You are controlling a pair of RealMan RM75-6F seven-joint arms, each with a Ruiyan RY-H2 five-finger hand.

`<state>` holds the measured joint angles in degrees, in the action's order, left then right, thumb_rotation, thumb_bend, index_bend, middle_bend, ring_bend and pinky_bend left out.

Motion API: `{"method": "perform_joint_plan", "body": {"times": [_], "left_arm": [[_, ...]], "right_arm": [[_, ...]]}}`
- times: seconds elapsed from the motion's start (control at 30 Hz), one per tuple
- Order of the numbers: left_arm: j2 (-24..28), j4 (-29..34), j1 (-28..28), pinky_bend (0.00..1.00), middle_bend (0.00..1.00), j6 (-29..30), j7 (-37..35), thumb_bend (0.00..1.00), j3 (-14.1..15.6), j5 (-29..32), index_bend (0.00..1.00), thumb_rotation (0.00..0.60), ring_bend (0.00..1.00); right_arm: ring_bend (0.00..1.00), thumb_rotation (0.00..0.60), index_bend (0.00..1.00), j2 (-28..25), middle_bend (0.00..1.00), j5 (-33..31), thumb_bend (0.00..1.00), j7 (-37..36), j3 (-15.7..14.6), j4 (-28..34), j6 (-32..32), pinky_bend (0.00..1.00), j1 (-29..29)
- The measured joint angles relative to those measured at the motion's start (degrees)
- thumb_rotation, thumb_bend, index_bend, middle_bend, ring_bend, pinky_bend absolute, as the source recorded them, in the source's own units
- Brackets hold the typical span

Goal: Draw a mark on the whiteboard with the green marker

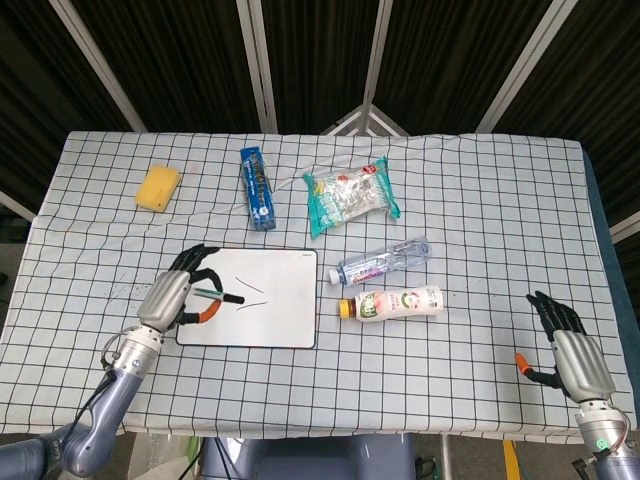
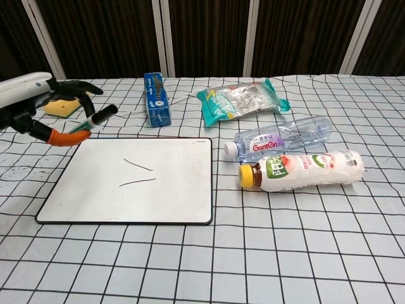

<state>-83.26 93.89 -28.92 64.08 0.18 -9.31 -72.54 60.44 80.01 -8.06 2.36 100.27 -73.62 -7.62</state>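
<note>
1. The right robot hand [image 1: 572, 345] rests near the front right edge of the table [image 1: 480, 200], which is covered in a white cloth with a black grid. Its fingers are spread apart and it holds nothing; only the head view shows it.
2. The left robot hand [image 1: 180, 290] sits over the left edge of the whiteboard [image 1: 270, 320] and is clamped on the green marker [image 1: 215, 295], pinched between the thumb and the dark fingers.
3. The marker's dark tip points right, over the board's white surface; it does not touch the board.
4. The whiteboard lies flat at the front left of the table, and two short dark strokes [image 2: 138, 173] show on it, one above the other, near its middle.
5. Just right of the board lies a white drink bottle with a yellow cap [image 2: 300, 171], on its side.
6. Just behind it lies a clear water bottle [image 2: 278, 140], also on its side.
7. Farther back are a green-edged clear packet [image 1: 350, 198] and a blue box [image 1: 257, 187].
8. A yellow sponge [image 1: 158, 188] lies at the far left.
</note>
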Motion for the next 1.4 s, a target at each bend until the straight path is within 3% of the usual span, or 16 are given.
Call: {"method": "perform_joint_plan", "body": {"times": [0.23, 0.5, 0.73, 0.9, 1.17, 1.4], "left_arm": [[0.35, -5.27, -1.51, 0.02, 0.10, -1.35, 17.56, 0.42, 0.49, 8.32, 0.63, 0.600, 0.00], [-3.12, -12.41, -2.48, 0.02, 0.05, -1.63, 25.44, 0.37, 1.02, 14.86, 0.57, 0.600, 0.00], [-3.74, -13.59, -2.30, 0.00, 0.00, -1.91, 25.51, 0.22, 0.67, 16.80, 0.31, 0.600, 0.00], [-3.12, -12.56, -1.76, 0.00, 0.00, -1.44, 23.37, 0.19, -0.02, 16.79, 0.11, 0.600, 0.00], [0.73, -6.90, 0.68, 0.00, 0.00, 1.23, 19.04, 0.19, -0.12, 14.14, 0.07, 0.600, 0.00], [8.12, 1.22, 6.50, 0.00, 0.00, 8.75, 14.73, 0.04, 3.80, 4.69, 0.03, 0.600, 0.00]], "right_arm": [[0.00, 0.600, 0.00, 0.11, 0.00, -0.19, 0.35, 0.25, -0.01, 0.12, 0.07, 0.00, 0.01], [0.00, 0.600, 0.00, 0.04, 0.00, -0.29, 0.35, 0.21, 0.01, 0.19, 0.10, 0.00, 0.04], [0.00, 0.600, 0.00, -0.03, 0.00, -0.24, 0.35, 0.09, 0.00, 0.18, 0.19, 0.00, 0.01], [0.00, 0.600, 0.00, -0.03, 0.00, -0.15, 0.35, 0.10, -0.04, 0.20, 0.14, 0.00, 0.04], [0.00, 0.600, 0.00, -0.19, 0.00, -0.13, 0.35, -0.12, -0.06, 0.20, 0.18, 0.00, 0.07], [0.00, 0.600, 0.00, -0.15, 0.00, 0.72, 0.35, 0.68, -0.26, -0.33, -0.07, 0.00, 0.04]]}}
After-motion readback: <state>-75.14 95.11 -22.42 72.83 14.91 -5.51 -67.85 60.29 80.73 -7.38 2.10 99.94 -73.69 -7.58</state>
